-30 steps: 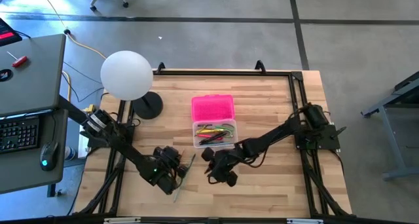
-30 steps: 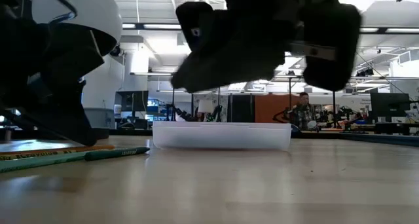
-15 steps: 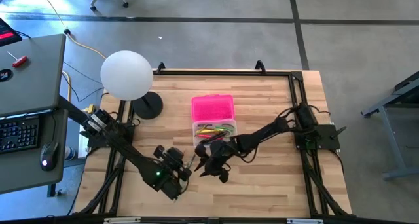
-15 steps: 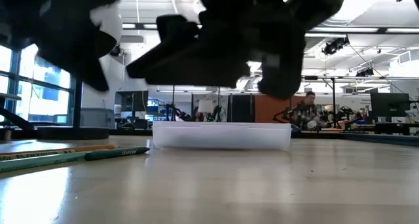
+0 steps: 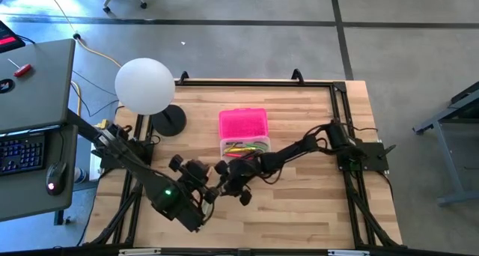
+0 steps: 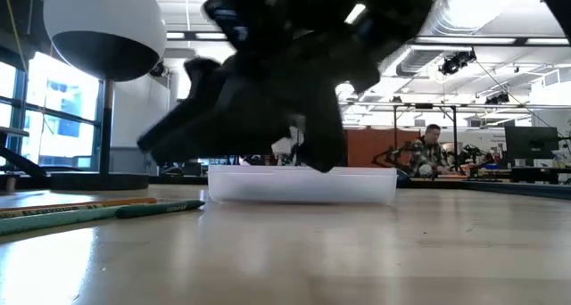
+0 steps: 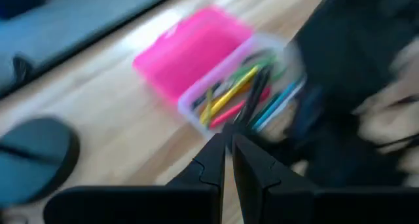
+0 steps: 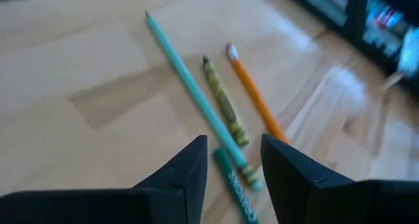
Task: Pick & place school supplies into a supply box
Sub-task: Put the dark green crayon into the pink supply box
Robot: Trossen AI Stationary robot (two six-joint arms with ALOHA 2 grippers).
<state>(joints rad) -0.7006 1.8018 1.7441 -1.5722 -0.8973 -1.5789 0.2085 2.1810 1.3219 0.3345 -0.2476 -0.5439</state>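
Hovering with its fingers (image 8: 196, 168) spread, the right gripper (image 8: 234, 168) hangs over a teal pencil (image 8: 193, 96), a green crayon (image 8: 224, 106) and an orange pencil (image 8: 254, 96) lying side by side on the tabletop (image 8: 78, 67). Just beside it, the left gripper (image 7: 228, 160) has its fingers nearly pressed together and empty, with the supply box (image 7: 216, 80) beyond them, open, pens inside, its pink lid (image 7: 190, 50) touching its far side.

Pink lid (image 5: 242, 124), clear box (image 5: 245, 153), teal pencil (image 8: 194, 97), orange pencil (image 8: 256, 101).

No lettering can be read anywhere in these views. The green crayon (image 8: 232, 178) on the table (image 8: 78, 67) carries dark print along its wrapper, and the olive crayon (image 8: 222, 103) beside it does too, but both are too blurred to make out
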